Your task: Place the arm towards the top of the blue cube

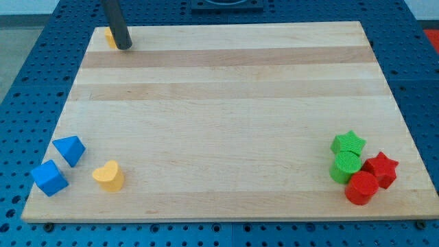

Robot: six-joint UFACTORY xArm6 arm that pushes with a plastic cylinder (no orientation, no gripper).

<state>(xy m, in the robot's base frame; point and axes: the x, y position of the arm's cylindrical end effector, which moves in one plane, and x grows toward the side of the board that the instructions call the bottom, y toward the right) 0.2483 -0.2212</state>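
The blue cube (49, 178) sits near the board's bottom left corner. A blue triangular block (70, 149) lies just above and to its right. A yellow heart block (108, 175) lies to the cube's right. My tip (124, 46) rests at the view's top left, far above the blue cube, and touches a yellow block (110, 36) that is partly hidden behind the rod.
At the bottom right is a cluster: a green star (348, 143), a green cylinder (345, 165), a red star (381, 169) and a red cylinder (361, 188). The wooden board (226, 103) lies on a blue perforated table.
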